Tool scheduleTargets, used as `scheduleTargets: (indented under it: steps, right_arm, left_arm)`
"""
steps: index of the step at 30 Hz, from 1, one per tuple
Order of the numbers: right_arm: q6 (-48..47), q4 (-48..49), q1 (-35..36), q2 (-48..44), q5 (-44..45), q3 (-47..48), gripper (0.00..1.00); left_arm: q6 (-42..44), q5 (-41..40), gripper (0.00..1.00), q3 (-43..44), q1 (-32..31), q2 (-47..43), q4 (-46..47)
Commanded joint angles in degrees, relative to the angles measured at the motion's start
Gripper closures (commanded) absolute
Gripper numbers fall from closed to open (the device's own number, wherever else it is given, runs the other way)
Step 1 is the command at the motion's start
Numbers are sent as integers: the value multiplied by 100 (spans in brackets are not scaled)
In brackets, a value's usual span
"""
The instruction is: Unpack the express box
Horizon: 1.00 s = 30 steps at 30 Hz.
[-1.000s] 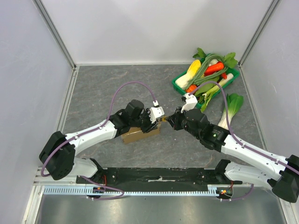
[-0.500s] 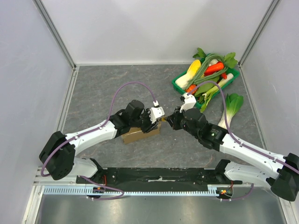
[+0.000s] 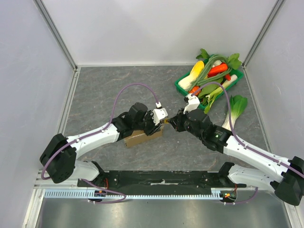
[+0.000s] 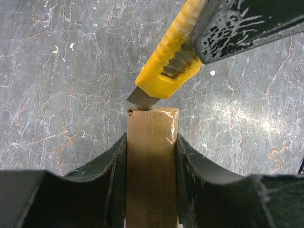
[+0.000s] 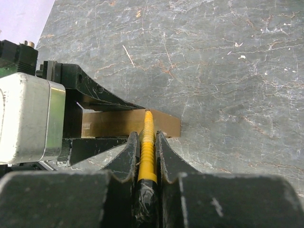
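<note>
The express box [image 3: 141,137] is a small brown cardboard box lying on the grey table. My left gripper [image 3: 155,126] is shut on it across its narrow sides. In the left wrist view the box [image 4: 151,166] fills the gap between both pads of that gripper [image 4: 151,140], with clear tape at its far end. My right gripper [image 3: 173,122] is shut on a yellow utility knife [image 5: 148,127]. The knife's blade [image 4: 141,99] touches the far top edge of the box, near its left corner. In the right wrist view the box [image 5: 111,122] lies just beyond the knife tip.
A green tray [image 3: 179,87] full of vegetables stands at the back right. A bok choy [image 3: 235,108] lies on the table beside it, just behind my right arm. White walls close in the table on three sides. Purple cables loop above both wrists.
My right gripper has edged slightly left with the knife, toward the box's end. The left gripper and the box stay nearly still.
</note>
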Motion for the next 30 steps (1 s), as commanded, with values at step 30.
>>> scheduleTargets:
  steps: [30]
  right_arm:
    - [-54, -2093, 74, -289, -1399, 274, 100]
  left_arm:
    - [-465, -758, 98, -519, 526, 38, 286]
